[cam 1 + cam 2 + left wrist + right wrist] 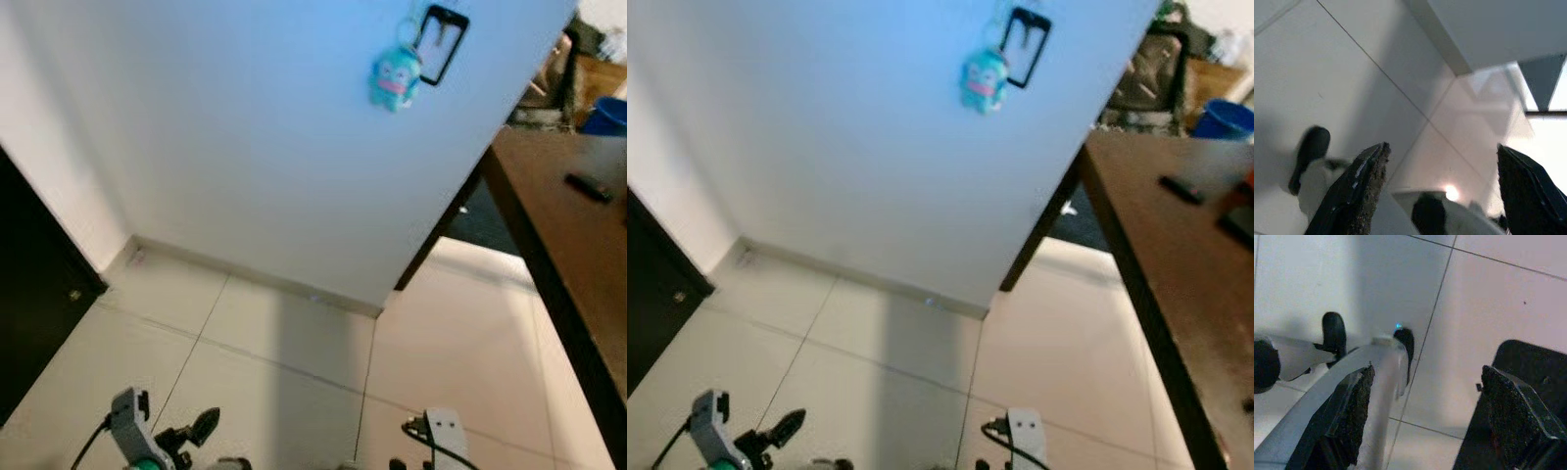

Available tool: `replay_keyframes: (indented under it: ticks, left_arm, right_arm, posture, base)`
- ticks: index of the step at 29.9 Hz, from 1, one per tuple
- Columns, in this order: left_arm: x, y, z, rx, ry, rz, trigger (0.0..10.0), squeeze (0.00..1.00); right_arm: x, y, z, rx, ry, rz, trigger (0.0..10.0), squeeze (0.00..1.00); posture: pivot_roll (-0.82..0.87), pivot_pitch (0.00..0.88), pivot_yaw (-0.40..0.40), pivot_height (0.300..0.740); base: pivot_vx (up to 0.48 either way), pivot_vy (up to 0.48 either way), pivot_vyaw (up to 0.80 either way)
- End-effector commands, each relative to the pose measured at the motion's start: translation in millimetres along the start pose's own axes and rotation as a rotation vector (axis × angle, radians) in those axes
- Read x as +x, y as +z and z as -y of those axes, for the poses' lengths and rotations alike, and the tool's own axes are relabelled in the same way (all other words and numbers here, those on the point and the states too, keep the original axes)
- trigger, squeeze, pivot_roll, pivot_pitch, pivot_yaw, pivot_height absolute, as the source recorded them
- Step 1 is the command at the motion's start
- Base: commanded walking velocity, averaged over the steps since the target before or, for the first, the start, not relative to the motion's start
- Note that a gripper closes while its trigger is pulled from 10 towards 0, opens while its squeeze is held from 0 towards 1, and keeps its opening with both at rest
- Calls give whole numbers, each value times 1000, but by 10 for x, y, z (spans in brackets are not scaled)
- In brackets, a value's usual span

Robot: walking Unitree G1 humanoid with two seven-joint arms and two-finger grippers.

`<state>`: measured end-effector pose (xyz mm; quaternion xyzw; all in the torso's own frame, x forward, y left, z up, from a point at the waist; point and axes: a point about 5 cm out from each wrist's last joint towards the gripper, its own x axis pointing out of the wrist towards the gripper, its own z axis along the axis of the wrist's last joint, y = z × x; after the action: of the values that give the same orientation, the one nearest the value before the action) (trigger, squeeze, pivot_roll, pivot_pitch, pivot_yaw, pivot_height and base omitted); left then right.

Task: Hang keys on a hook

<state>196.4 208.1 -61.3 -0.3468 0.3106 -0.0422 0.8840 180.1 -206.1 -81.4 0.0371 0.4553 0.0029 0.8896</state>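
Both grippers, left (1437, 188) and right (1425, 416), gape wide, empty, low over floor tiles (294, 362); keys (396, 76) hang upper right on wall (245, 127).

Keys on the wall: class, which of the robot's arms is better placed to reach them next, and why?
Right, marginally. The keys hang on the wall's right side, nearer the right gripper. Both it and the left gripper are open, low above the floor.

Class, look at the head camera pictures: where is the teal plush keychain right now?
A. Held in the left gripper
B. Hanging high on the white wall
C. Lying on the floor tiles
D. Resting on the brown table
B: the keychain hangs high on the wall, beside a black frame-like item, well above the floor and both open grippers.
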Motion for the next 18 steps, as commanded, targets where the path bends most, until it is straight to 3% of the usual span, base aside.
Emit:
replay_keyframes:
  ticks: [1, 3, 5, 10, 12, 14, 18]
  left_arm:
    - [18, 23, 21, 4, -7, 15, 10000, 0]
    - [42, 37, 35, 27, 14, 17, 10000, 0]
    - [99, -43, 111, 113, 18, -36, 10000, 0]
    - [155, -55, 191, 175, 0, -53, 10000, 0]
    - [230, 32, 306, 238, -48, -20, 10000, 0]
    - [230, 32, 306, 238, -48, -20, 10000, 0]
    - [324, 218, 473, 317, -120, 57, 10000, 0]
  right_arm:
    - [-31, -117, 49, -10, -10, -38, 10000, 0]
    - [-47, -141, 100, -19, -27, -51, 10000, 0]
    - [-66, -158, 172, 20, -64, -50, 10000, 0]
    - [-64, -158, 168, 35, -70, -51, 10000, 0]
    - [-61, -169, 166, 8, -87, -73, 10000, 0]
    - [-61, -169, 166, 8, -87, -73, 10000, 0]
    - [-58, -159, 170, -6, -98, -78, 10000, 0]
  posture:
    - [60, 64, -10, 740]
    - [47, 41, -2, 740]
    - [60, 15, -13, 740]
    - [87, 7, -18, 740]
    - [99, 15, -28, 740]
    - [99, 15, -28, 740]
    - [105, 35, -33, 740]
  base:
    - [0, 0, 0]
    - [0, 0, 0]
    - [0, 0, 0]
    - [0, 0, 0]
    - [0, 0, -638]
    - [0, 0, -800]
    - [0, 0, -800]
